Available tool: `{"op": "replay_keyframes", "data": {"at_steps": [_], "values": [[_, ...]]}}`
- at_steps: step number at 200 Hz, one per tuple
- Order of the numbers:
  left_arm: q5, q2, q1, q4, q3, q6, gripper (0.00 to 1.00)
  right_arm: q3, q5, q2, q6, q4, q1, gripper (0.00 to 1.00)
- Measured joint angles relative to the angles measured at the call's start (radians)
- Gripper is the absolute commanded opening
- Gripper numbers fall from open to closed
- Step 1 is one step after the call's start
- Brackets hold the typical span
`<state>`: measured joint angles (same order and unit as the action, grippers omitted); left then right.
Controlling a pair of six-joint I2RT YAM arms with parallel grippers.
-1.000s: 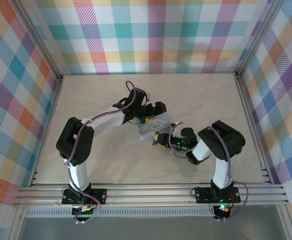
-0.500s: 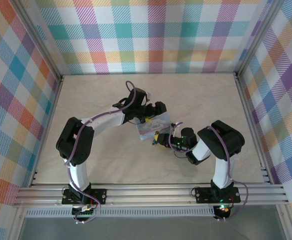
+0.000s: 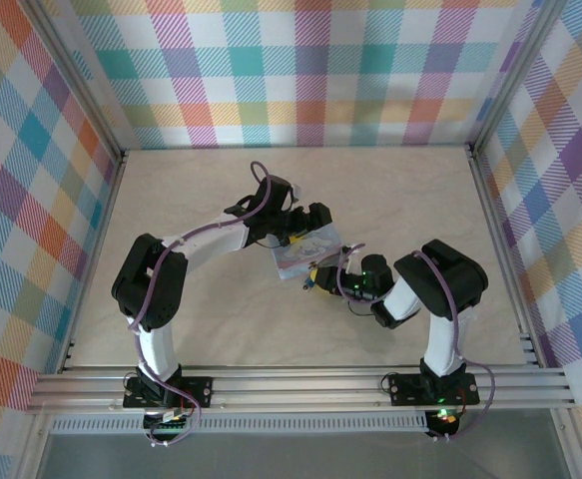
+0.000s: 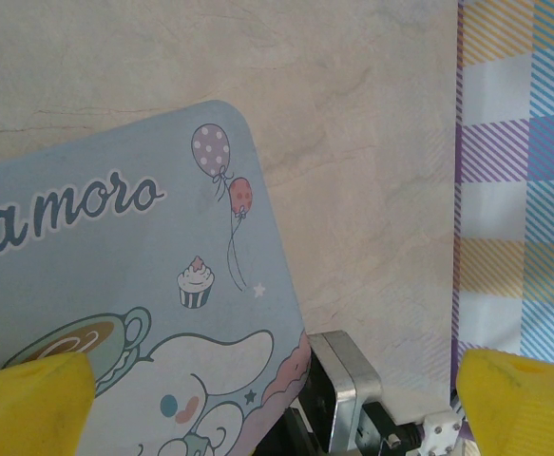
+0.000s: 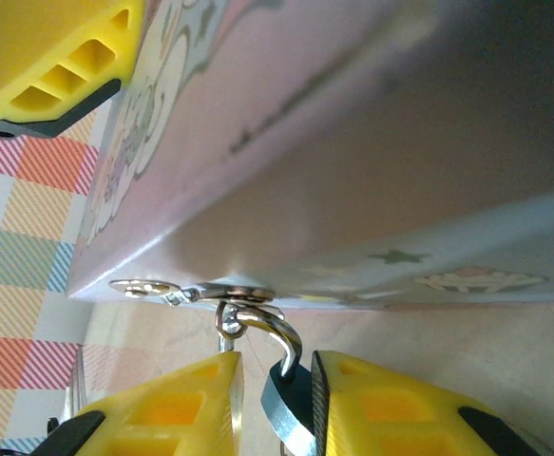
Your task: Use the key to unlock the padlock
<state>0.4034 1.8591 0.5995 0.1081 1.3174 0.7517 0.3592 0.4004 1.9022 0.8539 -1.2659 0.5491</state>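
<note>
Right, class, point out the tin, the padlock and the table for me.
tin (image 4: 115, 275), left wrist view, on the pale blue lid.
padlock (image 5: 277, 413), right wrist view, on the teal edge of its body.
table (image 4: 353, 142), left wrist view, on a bare patch beside the tin.

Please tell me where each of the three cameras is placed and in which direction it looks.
Top external: above and behind the arms, looking down at the table; both arms show, meeting at the tin.
Left wrist: on the left arm, looking at the tin's lid; the left tool shows yellow fingers.
Right wrist: close beside the tin, facing the padlock; the right tool flanks it.
Shared: all see the tin.
</note>
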Motion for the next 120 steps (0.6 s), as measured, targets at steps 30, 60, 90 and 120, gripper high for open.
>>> {"op": "replay_keyframes", "data": {"at_steps": [30, 60, 90, 120], "values": [[-0.001, 0.0, 0.0, 0.002, 0.0, 0.0, 0.98, 0.016, 0.009, 0.029, 0.01, -0.03, -0.001, 0.27], [-0.005, 0.0, 0.0, 0.002, 0.0, -0.001, 0.98, 0.025, 0.014, 0.057, 0.026, -0.069, -0.001, 0.27], [-0.013, 0.0, 0.0, 0.002, 0.0, -0.001, 0.98, 0.033, 0.02, 0.078, 0.041, -0.105, -0.001, 0.25], [-0.02, 0.0, 0.0, 0.002, 0.0, -0.001, 0.98, 0.038, 0.021, 0.087, 0.048, -0.121, 0.0, 0.19]]}}
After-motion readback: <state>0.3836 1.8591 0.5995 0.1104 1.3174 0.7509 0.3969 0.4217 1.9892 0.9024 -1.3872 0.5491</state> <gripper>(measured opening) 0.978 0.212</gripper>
